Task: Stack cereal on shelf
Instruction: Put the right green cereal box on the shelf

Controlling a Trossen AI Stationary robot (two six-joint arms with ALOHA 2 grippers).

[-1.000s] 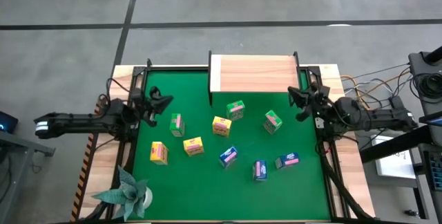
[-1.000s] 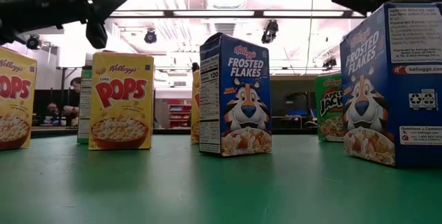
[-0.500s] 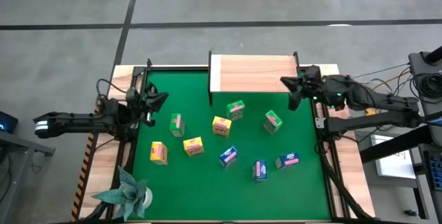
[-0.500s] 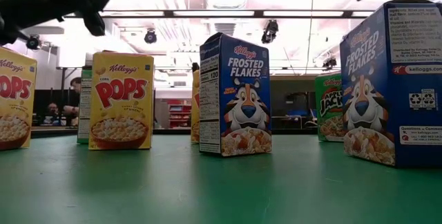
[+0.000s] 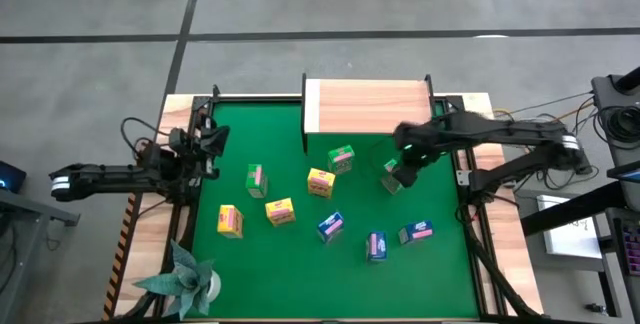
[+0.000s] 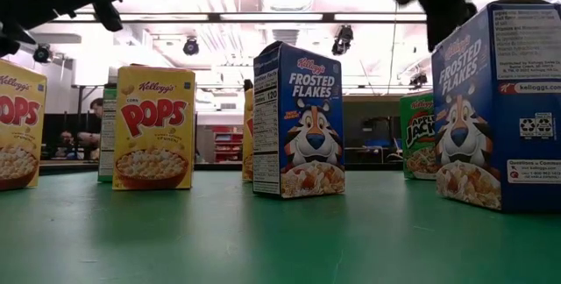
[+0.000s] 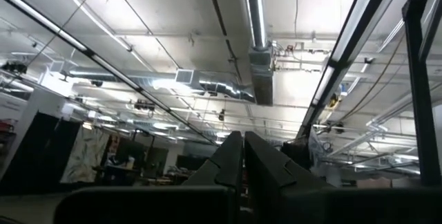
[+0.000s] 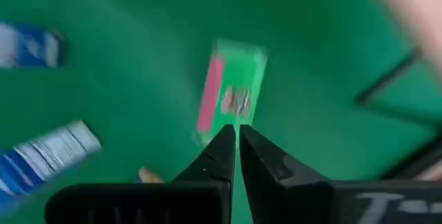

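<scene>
Nine small printed cardboard cereal boxes stand scattered on the flat green mat (image 5: 300,264): three green boxes (image 5: 341,158) nearest the shelf, three yellow boxes (image 5: 280,211) with pink in the middle and left, three blue boxes (image 5: 331,226) toward the near edge; from table height their glossy faces show cartoon print. The shelf (image 5: 365,104), a pale wooden plank with a white edge strip and thin black legs, stands at the mat's far edge, bare of boxes. The right gripper (image 5: 404,160) hangs over the rightmost green box (image 8: 231,89), its dark tapered fingers pressed together, holding nothing. The left gripper (image 5: 212,138) sits at the mat's left edge, likewise closed and empty. A folded teal paper plant (image 5: 185,276) sits at the near left corner.
</scene>
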